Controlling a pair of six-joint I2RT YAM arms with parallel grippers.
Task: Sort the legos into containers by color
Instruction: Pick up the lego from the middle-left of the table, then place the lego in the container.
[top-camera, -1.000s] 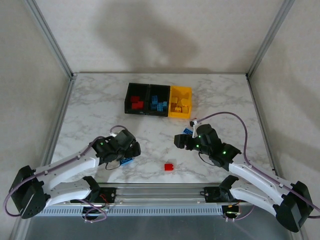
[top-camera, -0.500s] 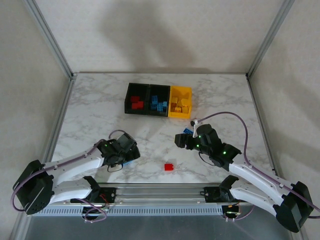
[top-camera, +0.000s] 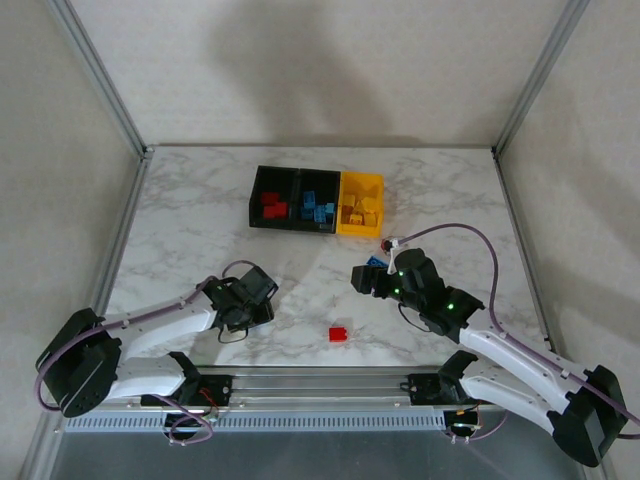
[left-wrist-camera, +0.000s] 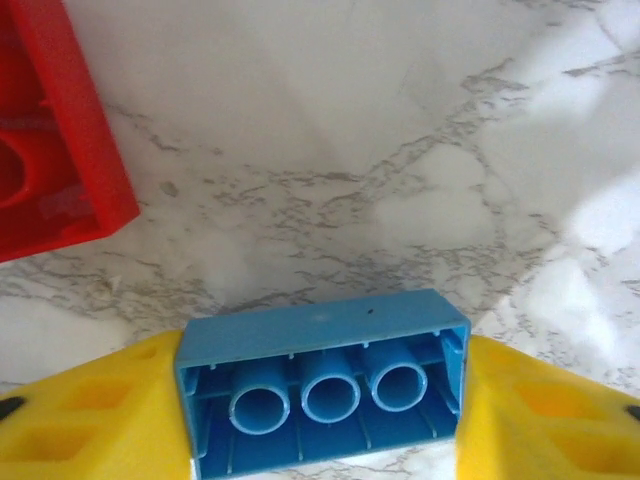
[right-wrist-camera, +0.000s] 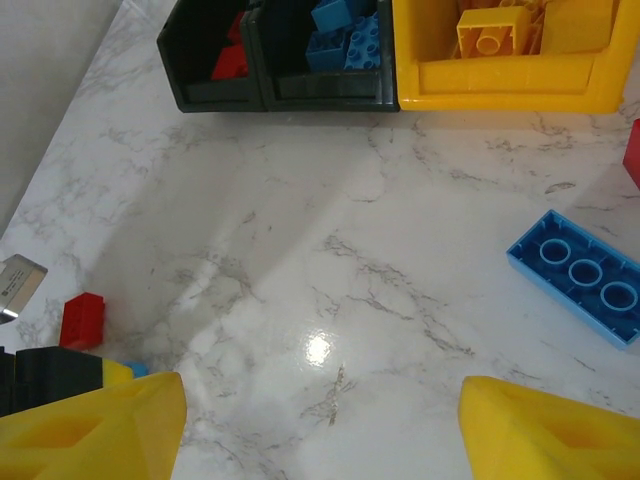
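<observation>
Marble table (top-camera: 190, 210), toward its near edge: the left gripper (left-wrist-camera: 318, 420) is clamped on a blue brick (left-wrist-camera: 320, 335) by its two short ends, with a red brick (left-wrist-camera: 50, 130) lying near it. The right gripper (right-wrist-camera: 320, 420) hangs spread wide, holding nothing.

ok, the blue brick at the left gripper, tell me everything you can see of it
The blue brick is light blue glossy plastic, oblong, turned so its hollow underside faces the wrist camera: three round tubes in a row, with thin ribs inside. The yellow fingers of the left gripper press against its two short ends. The marble table lies behind it; whether it rests there or is lifted is unclear. A red brick sits apart.
</observation>
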